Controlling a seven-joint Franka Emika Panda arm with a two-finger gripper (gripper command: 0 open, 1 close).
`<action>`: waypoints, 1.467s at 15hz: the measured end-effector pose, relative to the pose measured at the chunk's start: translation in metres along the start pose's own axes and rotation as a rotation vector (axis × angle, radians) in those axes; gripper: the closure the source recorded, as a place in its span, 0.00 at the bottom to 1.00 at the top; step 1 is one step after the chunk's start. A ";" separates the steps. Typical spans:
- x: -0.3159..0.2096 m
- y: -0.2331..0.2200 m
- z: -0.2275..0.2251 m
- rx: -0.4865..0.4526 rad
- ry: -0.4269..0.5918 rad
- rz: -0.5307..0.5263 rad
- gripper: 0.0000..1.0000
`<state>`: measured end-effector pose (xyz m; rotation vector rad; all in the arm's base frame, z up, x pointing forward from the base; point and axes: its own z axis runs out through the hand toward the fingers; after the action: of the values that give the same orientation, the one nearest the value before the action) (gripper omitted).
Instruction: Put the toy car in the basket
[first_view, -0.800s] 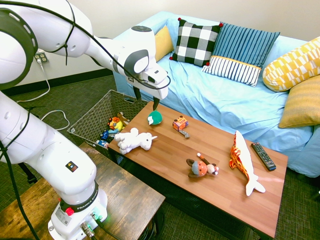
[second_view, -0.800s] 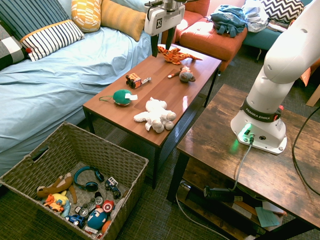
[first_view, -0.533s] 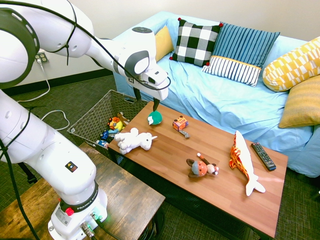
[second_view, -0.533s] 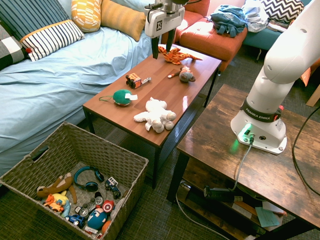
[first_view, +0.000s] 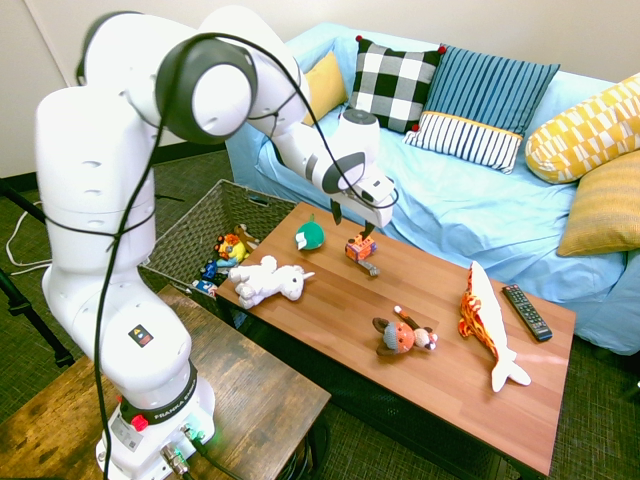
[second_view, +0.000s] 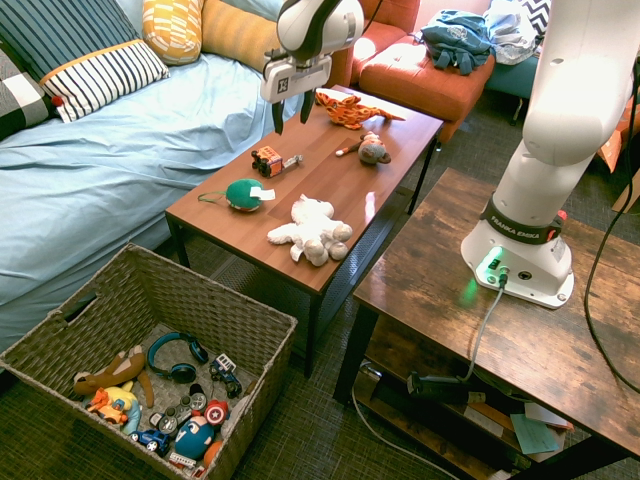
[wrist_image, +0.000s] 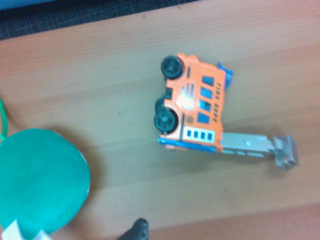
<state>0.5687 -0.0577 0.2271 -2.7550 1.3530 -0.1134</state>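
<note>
Toy car (wrist_image: 200, 102) lies on a wooden table (first_view: 480, 385) beside the blue-draped sofa (first_view: 450, 195), empty fingers (second_view: 307, 106) spread wide.

Bright exteriors, softly blurred wrist view, faint shadows.

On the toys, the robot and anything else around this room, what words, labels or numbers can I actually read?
"FIRE DEPT": on the side of the orange toy car.
"FRANKA EMIKA": on the dark band around the base of the robot arm.
Too small to read: the buttons on the remote control and the white tag on the green toy.
</note>
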 end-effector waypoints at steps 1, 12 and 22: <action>0.006 -0.013 0.022 -0.004 0.001 -0.004 0.00; 0.034 -0.053 0.117 -0.036 -0.025 0.035 1.00; 0.029 -0.059 0.116 -0.024 -0.032 0.030 1.00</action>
<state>0.6447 -0.0411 0.1185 -2.7423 1.3963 -0.0519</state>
